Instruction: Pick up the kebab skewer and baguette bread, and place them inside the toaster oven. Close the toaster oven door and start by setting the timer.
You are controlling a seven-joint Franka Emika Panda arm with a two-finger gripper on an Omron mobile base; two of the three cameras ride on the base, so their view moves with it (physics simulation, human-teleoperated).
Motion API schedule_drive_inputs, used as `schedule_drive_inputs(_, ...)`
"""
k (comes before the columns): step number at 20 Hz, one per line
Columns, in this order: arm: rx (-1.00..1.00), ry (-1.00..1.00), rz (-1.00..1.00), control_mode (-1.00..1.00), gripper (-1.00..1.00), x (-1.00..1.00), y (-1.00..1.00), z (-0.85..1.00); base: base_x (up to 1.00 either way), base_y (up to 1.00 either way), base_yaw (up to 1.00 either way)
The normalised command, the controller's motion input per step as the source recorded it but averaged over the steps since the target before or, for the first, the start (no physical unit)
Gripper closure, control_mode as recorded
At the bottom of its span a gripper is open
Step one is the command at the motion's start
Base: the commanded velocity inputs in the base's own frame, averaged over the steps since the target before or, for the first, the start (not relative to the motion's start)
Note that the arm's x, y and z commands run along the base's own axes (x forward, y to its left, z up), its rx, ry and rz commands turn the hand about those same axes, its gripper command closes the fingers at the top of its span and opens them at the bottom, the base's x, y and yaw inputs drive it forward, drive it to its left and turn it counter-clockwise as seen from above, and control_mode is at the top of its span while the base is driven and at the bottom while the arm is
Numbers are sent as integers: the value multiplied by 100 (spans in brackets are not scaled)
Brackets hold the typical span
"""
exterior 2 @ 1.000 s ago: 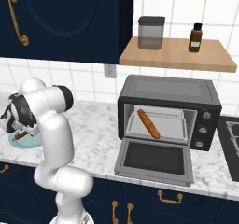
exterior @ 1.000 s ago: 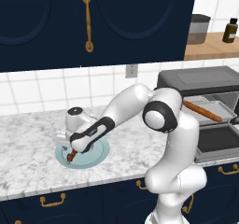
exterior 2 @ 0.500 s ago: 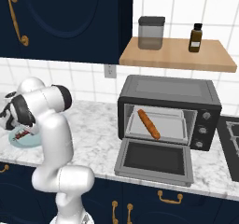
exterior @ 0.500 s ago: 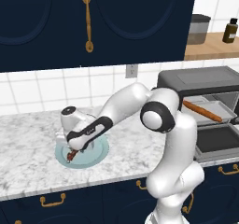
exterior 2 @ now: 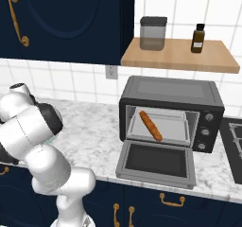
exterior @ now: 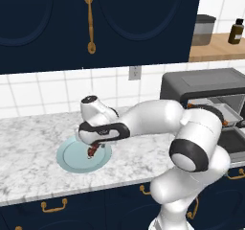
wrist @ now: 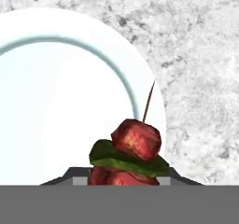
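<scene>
The kebab skewer (exterior: pixel 93 151) hangs under my hand, low over a pale blue plate (exterior: pixel 72 159) on the marble counter. In the hand view its red meat and green slice (wrist: pixel 135 146) sit between my fingertips, and the thin stick points up over the plate's rim (wrist: pixel 154 101). My gripper (exterior: pixel 94 145) is shut on the skewer. The baguette bread (exterior 2: pixel 150 125) lies on the tray inside the toaster oven (exterior 2: pixel 170 96). The toaster oven door (exterior 2: pixel 156 161) is folded down, open.
A wooden shelf (exterior 2: pixel 179 56) above the oven carries a grey jar (exterior 2: pixel 152 32) and a brown bottle (exterior 2: pixel 197 38). Knobs (exterior 2: pixel 205 131) line the oven's right side. Dark cupboards hang over the counter, and a stove edge (exterior 2: pixel 234 136) shows at far right.
The hand has shifted a little over the plate and its jaws are still closed around the kebab skewer. The baguette and the oven door have not moved.
</scene>
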Motion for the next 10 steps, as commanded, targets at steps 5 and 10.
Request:
schedule_drive_inputs(5,3,-1,3,-100,100,-50,-99,86,0,0,0)
schedule_drive_inputs(10,1,0,2,-100,100,-33,-100,72,0,0,0)
